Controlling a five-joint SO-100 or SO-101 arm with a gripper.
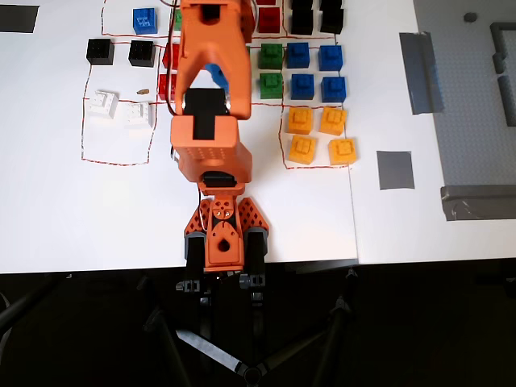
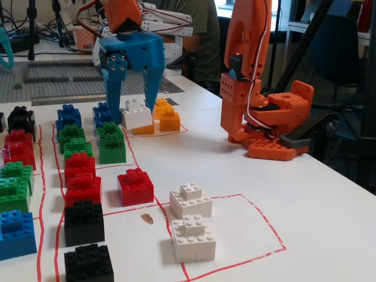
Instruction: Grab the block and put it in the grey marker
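Note:
A white block (image 2: 137,111) sits between the two blue fingers of my gripper (image 2: 133,117), held a little above the table in front of the yellow cubes (image 2: 167,120). The fingers press both its sides. In the overhead view the orange arm (image 1: 210,89) covers the gripper and the held block; only a bit of a blue finger (image 1: 216,76) shows. Two more white blocks (image 1: 105,102) (image 1: 139,113) lie inside a red outline at the left, also seen in the fixed view (image 2: 191,201) (image 2: 192,238). The grey marker (image 1: 395,169) lies at the right, beyond the yellow cubes (image 1: 321,133), and is bare.
Rows of red (image 2: 135,186), green (image 2: 111,147), blue (image 1: 314,71) and black (image 1: 121,52) cubes stand around the gripper. Long grey tape strips (image 1: 423,72) and a grey studded plate (image 1: 476,97) lie at the far right. The arm's base (image 1: 222,234) stands at the table's front edge.

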